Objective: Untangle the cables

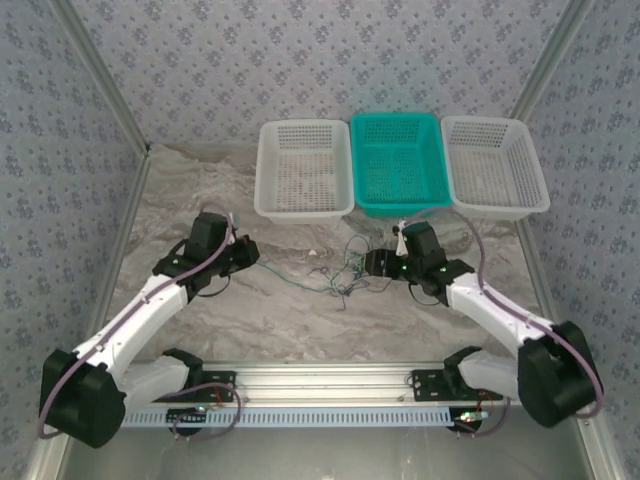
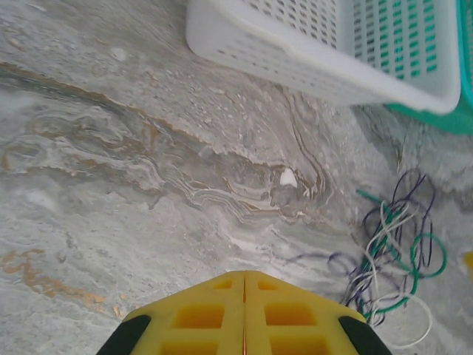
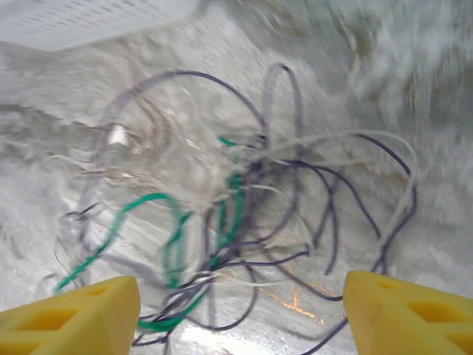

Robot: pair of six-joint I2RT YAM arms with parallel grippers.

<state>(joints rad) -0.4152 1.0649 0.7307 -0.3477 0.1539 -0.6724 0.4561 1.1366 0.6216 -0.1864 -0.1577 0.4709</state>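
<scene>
L grip (image 2: 244,279) fingers together | R grip (image 3: 242,287) apart | cables (image 3: 235,194) tangled, blurry, green one's end held in L grip

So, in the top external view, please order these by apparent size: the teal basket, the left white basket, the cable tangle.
1. Teal basket and left white basket: they look about alike, so I do not rank them.
2. Cable tangle: clearly the smallest.

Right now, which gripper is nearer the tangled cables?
Right. The right gripper is open, directly at the cables, with the tangle just ahead of it. The left gripper is shut and farther off, to the tangle's left.
</scene>
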